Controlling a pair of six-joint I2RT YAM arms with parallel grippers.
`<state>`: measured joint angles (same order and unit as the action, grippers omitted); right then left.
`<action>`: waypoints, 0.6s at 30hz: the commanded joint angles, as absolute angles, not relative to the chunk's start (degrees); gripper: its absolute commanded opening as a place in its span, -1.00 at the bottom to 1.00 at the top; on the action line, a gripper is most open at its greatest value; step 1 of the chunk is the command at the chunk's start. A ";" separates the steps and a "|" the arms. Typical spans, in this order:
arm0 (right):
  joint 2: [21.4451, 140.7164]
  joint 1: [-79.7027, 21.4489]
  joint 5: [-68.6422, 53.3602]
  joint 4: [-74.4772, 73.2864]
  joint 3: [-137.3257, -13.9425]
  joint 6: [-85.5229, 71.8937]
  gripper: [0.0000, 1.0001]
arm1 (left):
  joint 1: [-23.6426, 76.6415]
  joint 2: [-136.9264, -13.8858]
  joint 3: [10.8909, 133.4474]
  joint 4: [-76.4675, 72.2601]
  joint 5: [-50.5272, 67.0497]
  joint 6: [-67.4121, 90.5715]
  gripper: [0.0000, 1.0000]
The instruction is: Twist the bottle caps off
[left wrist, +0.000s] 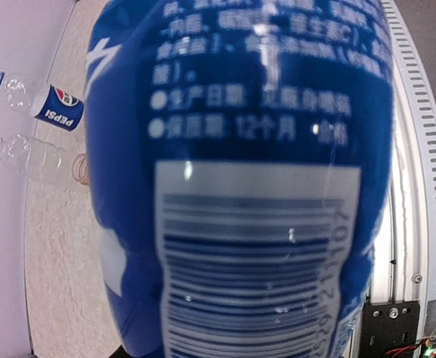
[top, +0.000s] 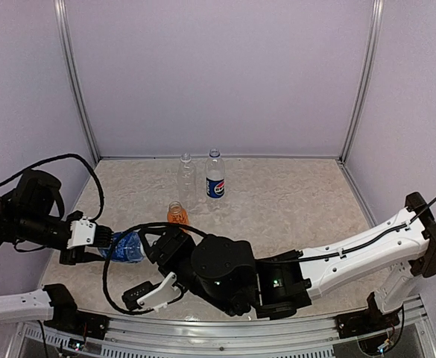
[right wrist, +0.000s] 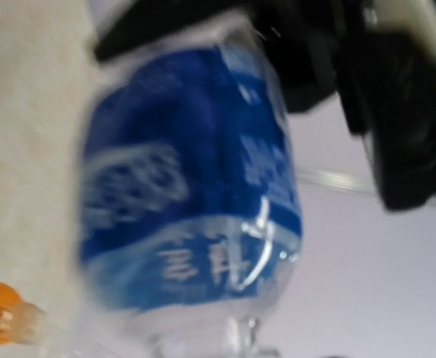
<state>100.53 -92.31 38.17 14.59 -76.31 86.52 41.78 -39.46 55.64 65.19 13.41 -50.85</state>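
My left gripper [top: 98, 242] is shut on the bright-blue-label bottle [top: 128, 246] and holds it on its side over the table's left front. Its label fills the left wrist view [left wrist: 240, 186]; the fingers are hidden there. My right gripper [top: 160, 245] is at the bottle's cap end. The right wrist view shows the blurred bottle [right wrist: 188, 209] with its neck running toward the jaws, while cap and fingers are hidden. The short orange bottle [top: 176, 214] stands just behind. The clear bottle [top: 186, 175] and the Pepsi bottle [top: 215, 179] stand upright at the back.
The right arm [top: 337, 261] stretches across the table's front from the right. A metal rail [top: 225, 339] runs along the near edge. Purple walls close in the table [top: 292, 201] on three sides.
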 commanded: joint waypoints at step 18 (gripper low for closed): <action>89.19 -75.99 5.77 -2.46 -83.96 6.21 0.99 | 42.87 -38.73 45.58 30.22 -2.80 -50.86 -0.44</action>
<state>91.09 -83.83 20.16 2.46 -81.78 37.21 42.59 -38.79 47.29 39.42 3.38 -48.53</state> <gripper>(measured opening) 0.994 0.430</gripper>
